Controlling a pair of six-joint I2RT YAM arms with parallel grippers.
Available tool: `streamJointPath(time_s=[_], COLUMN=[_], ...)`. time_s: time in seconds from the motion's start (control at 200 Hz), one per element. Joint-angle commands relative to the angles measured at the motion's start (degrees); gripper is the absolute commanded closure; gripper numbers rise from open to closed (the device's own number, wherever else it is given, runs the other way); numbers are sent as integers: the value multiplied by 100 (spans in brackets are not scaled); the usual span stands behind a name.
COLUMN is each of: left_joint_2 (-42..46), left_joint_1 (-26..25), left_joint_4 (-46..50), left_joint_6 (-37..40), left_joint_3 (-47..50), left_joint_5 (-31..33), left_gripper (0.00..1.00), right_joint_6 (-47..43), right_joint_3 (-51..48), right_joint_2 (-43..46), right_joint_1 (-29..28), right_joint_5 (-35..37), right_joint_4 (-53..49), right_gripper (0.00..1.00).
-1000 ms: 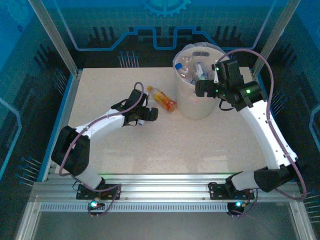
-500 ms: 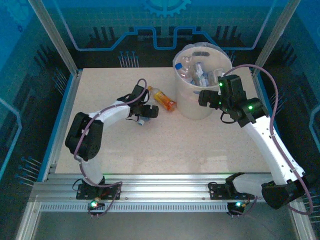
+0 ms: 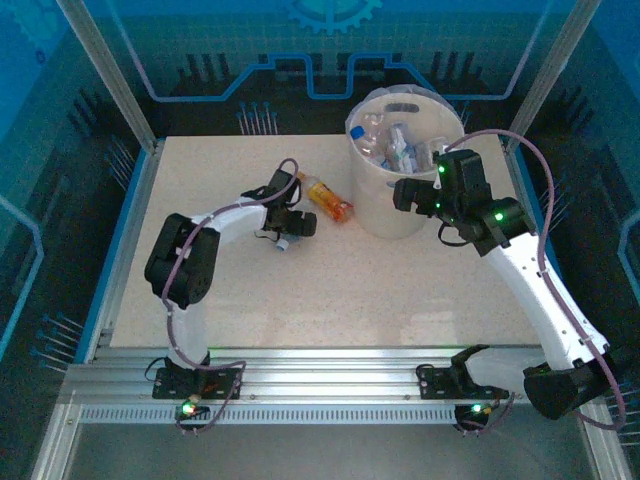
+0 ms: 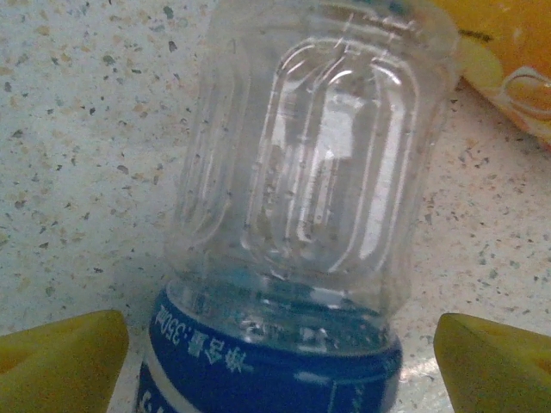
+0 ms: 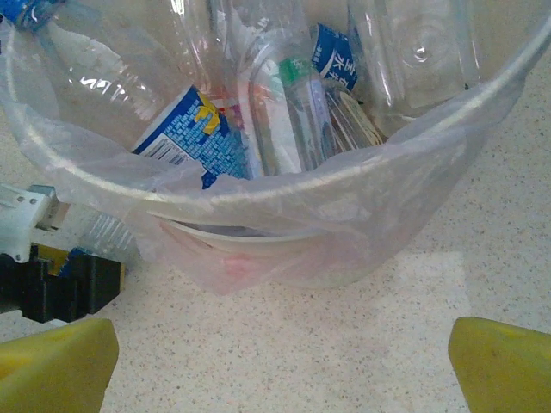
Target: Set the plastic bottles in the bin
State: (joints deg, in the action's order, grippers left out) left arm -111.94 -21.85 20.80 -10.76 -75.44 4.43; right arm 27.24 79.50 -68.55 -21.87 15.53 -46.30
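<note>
Left gripper (image 4: 275, 361): jaws standing apart, straddling the clear plastic bottle with blue label (image 4: 301, 172), which is lying on the speckled table (image 4: 77, 129).
Right gripper (image 5: 277, 360): jaws standing wide apart, hovering just beside the translucent whitish round bin (image 5: 284, 198).
Orange-labelled bottle (image 3: 327, 198): lying on the table, near the bin.
Bin contents: clear bottles (image 5: 284, 112) lying piled inside.

You're looking at a robotics lab cell: a speckled table (image 3: 330, 290) fenced by aluminium posts (image 3: 105, 70), blue walls (image 3: 200, 40) printed with gear and circuit graphics, and a left arm (image 3: 225, 215) and right arm (image 3: 530, 280) bolted to a slotted rail (image 3: 330, 385).
</note>
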Motion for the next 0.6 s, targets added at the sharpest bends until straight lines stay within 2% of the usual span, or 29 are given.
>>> streamJointPath(time_s=[0.0, 0.08, 0.31, 0.51, 0.595], left_joint_2=[-143, -183, -192, -80, 23], left_joint_1=[88, 101, 144, 163, 163], left_joint_4=[178, 153, 27, -102, -174], left_joint_6=[-84, -117, -197, -268, -299], left_joint_3=[-125, -111, 26, 209, 317], left_joint_5=[-93, -100, -101, -122, -116], left_gripper=[10, 11, 22, 42, 48], right_joint_6=[44, 51, 70, 79, 79], right_joint_3=[-79, -93, -74, -75, -75], right_joint_2=[114, 114, 64, 89, 96], right_joint_1=[-72, -67, -71, -72, -67], right_joint_5=[-128, -138, -303, -393, -406], right_joint_4=[226, 253, 270, 315, 324], right_gripper=[0, 0, 0, 0, 0])
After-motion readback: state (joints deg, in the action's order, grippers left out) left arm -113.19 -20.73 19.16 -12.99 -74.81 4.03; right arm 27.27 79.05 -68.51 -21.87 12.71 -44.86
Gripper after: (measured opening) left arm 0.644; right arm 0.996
